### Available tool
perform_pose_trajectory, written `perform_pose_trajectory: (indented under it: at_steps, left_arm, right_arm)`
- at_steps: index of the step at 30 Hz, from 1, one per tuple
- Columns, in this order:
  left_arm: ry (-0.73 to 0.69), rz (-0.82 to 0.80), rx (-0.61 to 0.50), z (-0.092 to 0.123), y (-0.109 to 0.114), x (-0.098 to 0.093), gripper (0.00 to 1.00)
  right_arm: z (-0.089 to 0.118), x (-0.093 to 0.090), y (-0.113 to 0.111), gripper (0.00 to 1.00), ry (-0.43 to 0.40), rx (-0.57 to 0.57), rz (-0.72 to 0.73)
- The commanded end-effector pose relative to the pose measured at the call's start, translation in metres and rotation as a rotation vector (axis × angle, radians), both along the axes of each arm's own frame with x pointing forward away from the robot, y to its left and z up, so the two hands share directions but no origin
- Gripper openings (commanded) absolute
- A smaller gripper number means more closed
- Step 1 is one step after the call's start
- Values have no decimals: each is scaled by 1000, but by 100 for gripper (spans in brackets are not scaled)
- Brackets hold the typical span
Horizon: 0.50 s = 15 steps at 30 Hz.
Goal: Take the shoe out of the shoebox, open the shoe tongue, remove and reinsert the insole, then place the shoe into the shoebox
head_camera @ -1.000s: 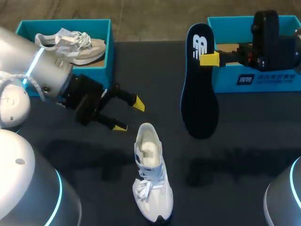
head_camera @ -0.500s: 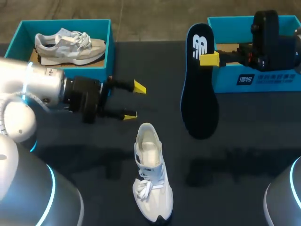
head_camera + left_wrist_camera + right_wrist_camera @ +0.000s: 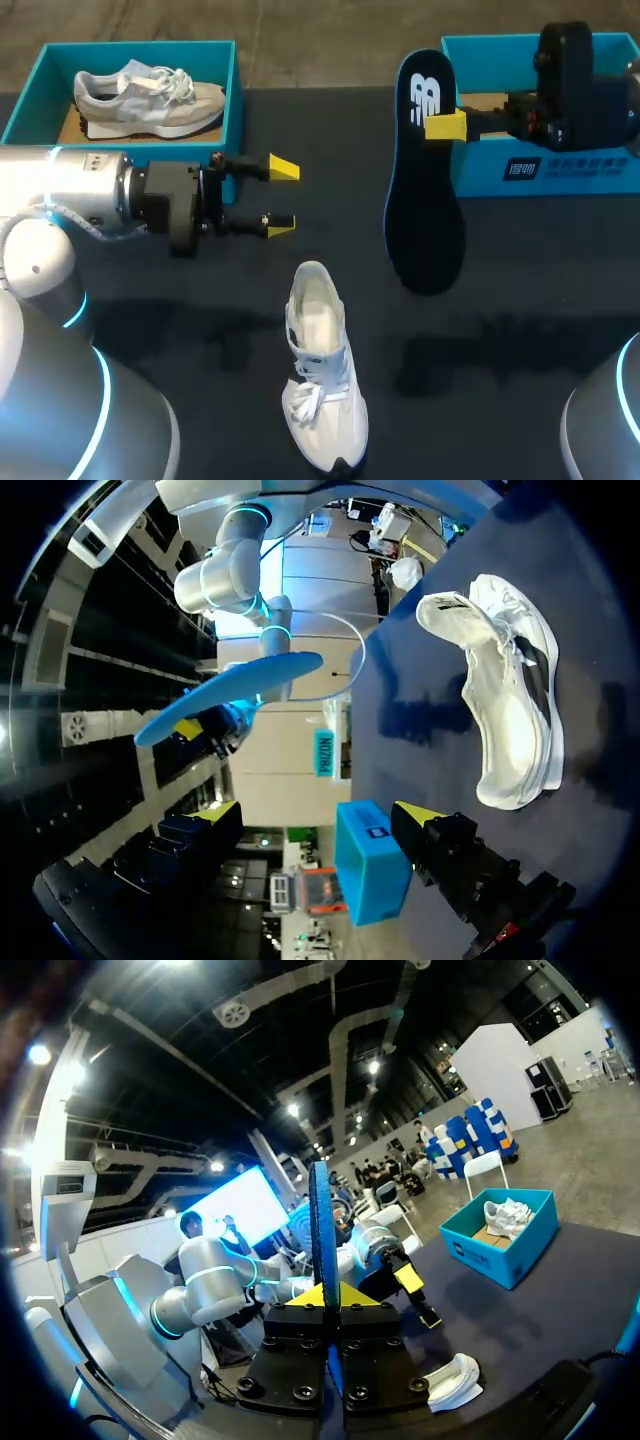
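Note:
A white shoe (image 3: 322, 365) lies on the dark table near the front, its opening toward the far side; it also shows beside my left gripper (image 3: 318, 813) as the shoe (image 3: 510, 710). My left gripper (image 3: 282, 196) is open and empty, pointing right, beyond the shoe's opening and apart from it. My right gripper (image 3: 445, 125) is shut on the dark blue insole (image 3: 425, 170), which hangs upright above the table in front of the right shoebox (image 3: 600, 170). In the right wrist view the insole (image 3: 322, 1230) stands edge-on between the yellow tips of that gripper (image 3: 325, 1295).
A second teal shoebox (image 3: 232, 100) at the far left holds a grey-white shoe (image 3: 150, 95). That box (image 3: 505, 1240) and the white shoe (image 3: 455, 1380) also appear ahead of the right gripper. Bare table lies between the shoe and the insole.
My left arm has swung its open gripper away from the shoe toward the far side, and the fingers now point level to the right. The right arm and insole have not moved.

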State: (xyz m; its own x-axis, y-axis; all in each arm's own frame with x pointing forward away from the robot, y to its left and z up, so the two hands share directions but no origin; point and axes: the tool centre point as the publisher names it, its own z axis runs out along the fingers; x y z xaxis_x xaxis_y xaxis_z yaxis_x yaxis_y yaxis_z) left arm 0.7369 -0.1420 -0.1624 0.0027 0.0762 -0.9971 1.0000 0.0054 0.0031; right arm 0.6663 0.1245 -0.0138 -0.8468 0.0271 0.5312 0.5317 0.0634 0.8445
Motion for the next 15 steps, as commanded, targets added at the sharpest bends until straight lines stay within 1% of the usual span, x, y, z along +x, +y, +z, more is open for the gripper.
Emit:
perform_pose_trajectory:
  at_steps: [1,9,10,13,15]
  left_arm:
    - [-22,-15,-61,8,4,2,100]
    - [-22,-15,-61,8,4,2,100]
    - [-22,-15,-61,8,4,2,100]
    - [-22,-15,-61,8,4,2,100]
    - [-22,-15,-61,8,4,2,100]
  right_arm:
    - [0,0,1,0,2,-3,-1]
    - [0,0,1,0,2,-3,-1]
    - [1,6,2,0,25,1,10]
    - [5,23,9,0,82,-52,51]
    - [8,38,15,0,130,-92,88]
